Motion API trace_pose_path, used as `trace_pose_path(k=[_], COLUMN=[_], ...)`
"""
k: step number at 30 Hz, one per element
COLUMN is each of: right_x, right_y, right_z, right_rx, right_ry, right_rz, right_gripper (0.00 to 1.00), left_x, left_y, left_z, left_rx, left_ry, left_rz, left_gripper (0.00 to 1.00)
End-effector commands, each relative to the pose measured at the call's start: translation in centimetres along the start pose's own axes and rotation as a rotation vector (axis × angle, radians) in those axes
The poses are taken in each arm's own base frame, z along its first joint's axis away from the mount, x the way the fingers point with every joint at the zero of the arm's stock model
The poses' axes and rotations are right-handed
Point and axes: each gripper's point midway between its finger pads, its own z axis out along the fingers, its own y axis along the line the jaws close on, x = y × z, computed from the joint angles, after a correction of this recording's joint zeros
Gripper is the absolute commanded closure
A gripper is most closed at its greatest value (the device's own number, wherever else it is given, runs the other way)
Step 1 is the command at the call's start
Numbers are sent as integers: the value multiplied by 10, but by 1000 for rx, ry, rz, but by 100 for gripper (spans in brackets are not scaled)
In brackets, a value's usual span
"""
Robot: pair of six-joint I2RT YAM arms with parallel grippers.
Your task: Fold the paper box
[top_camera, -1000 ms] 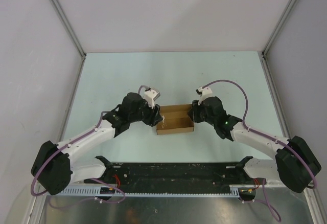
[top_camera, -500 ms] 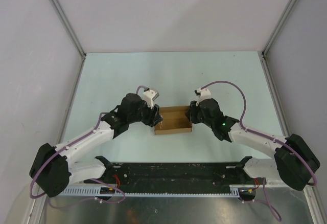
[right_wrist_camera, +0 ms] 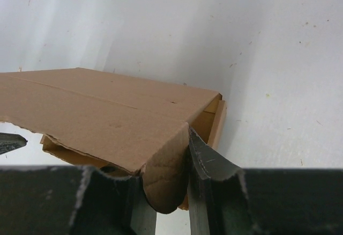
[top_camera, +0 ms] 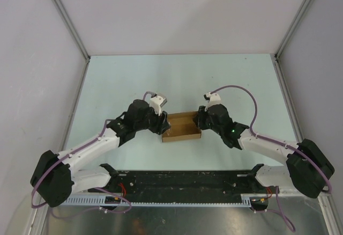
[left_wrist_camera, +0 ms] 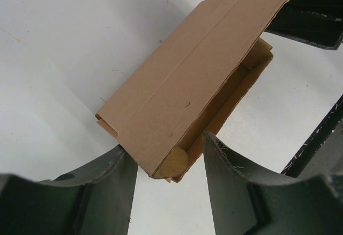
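The paper box (top_camera: 182, 130) is brown cardboard and is held above the pale table between my two grippers. Its lid (left_wrist_camera: 187, 79) stands partly raised over the open tray. My left gripper (top_camera: 162, 123) straddles the box's left end. In the left wrist view the left gripper (left_wrist_camera: 164, 142) has both fingertips touching the box's sides. My right gripper (top_camera: 199, 120) is at the right end. In the right wrist view the right gripper (right_wrist_camera: 163, 165) is shut on the lid's rounded end flap (right_wrist_camera: 163, 181), which is bent down.
A black rail (top_camera: 182, 181) runs along the near edge between the arm bases. Grey walls with metal posts (top_camera: 67, 20) close in the table (top_camera: 177, 79) at the left, back and right.
Both grippers and the box have shifted slightly to the left. The grips look unchanged.
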Motion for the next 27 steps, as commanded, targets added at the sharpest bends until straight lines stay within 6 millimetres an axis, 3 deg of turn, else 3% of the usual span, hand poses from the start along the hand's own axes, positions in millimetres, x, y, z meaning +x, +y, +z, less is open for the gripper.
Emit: trace_pose_path(k=[1,27], right_x=[-7,9], right_y=[34,44], right_z=[0,-11], right_rx=[-123,-131], right_ry=[-32,11], right_rz=[44,-15], right_gripper=[73,71], left_x=[-13,7], left_y=[-18,-21], left_z=[-3,-17], left_rx=[61,64], left_ry=[-57,-73], left_rz=[2,-24], left_gripper=[45,45])
